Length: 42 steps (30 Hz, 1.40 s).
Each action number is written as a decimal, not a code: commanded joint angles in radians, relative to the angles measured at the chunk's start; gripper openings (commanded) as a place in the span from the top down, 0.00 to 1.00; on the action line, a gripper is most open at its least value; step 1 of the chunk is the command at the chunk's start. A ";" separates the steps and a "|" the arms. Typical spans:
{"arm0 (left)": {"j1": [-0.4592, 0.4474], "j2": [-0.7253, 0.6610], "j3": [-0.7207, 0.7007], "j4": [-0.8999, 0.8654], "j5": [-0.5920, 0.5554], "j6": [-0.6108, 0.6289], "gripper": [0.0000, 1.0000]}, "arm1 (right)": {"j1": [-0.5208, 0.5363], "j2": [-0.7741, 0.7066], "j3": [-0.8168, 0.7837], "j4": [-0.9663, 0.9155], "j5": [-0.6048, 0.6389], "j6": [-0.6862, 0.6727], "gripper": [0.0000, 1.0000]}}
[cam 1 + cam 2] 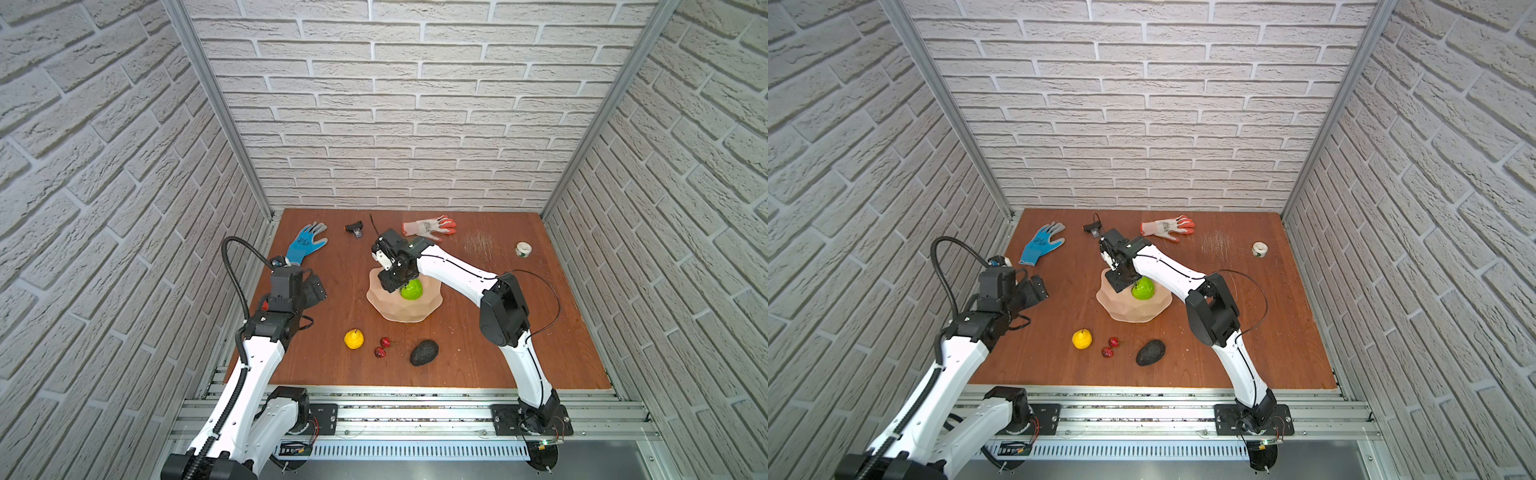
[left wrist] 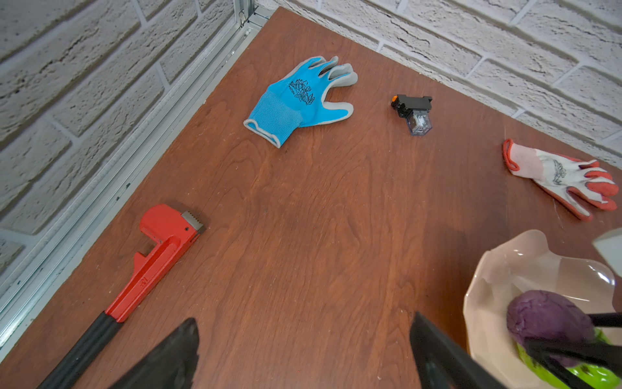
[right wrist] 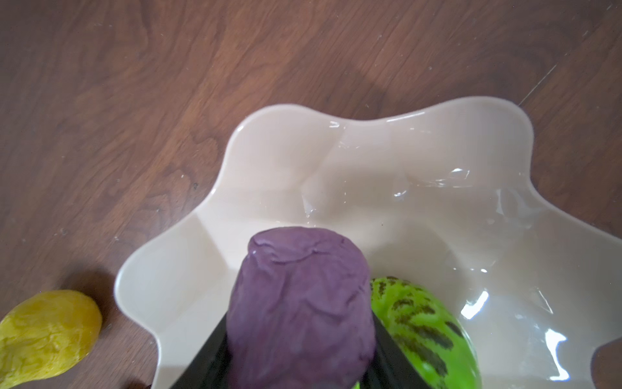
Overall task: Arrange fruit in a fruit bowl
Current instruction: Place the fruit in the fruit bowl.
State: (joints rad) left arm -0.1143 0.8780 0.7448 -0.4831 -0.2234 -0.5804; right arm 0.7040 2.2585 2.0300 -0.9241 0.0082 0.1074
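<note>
The pale peach fruit bowl [image 1: 399, 312] [image 3: 336, 161] stands mid-table. In it lies the striped bright green fruit [image 1: 412, 289] [image 3: 424, 323]. My right gripper [image 1: 395, 284] [image 3: 299, 340] hangs over the bowl's inside, shut on the purple fruit [image 3: 299, 296] [image 2: 548, 320], which the gripper hides in both top views. On the table nearer the front lie the yellow fruit [image 1: 353, 339], two red cherries [image 1: 382, 347] and the dark avocado [image 1: 424, 352]. My left gripper [image 1: 314, 291] [image 2: 303, 353] is open and empty above the table at the left.
At the back lie a blue glove [image 1: 306, 243], a small black gadget [image 1: 354, 229] and a white-and-orange glove [image 1: 430, 226]. A white tape roll [image 1: 523, 248] sits at the far right. A red pipe wrench [image 2: 161, 249] lies along the left wall.
</note>
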 commanded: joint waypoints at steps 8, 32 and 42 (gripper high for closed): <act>0.000 -0.009 0.007 -0.012 -0.025 -0.002 0.03 | -0.012 0.051 0.037 0.019 0.042 -0.044 0.48; -0.001 -0.010 0.015 -0.023 -0.016 -0.013 0.03 | -0.011 0.002 0.096 -0.009 0.073 -0.084 0.27; -0.001 0.007 0.042 -0.023 0.011 0.003 0.03 | -0.006 -0.150 0.055 -0.047 0.056 -0.071 0.26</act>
State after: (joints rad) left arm -0.1143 0.8745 0.7498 -0.5171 -0.2195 -0.5797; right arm 0.6956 2.2276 2.1036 -0.9478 0.0658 0.0368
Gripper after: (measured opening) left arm 0.971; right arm 0.735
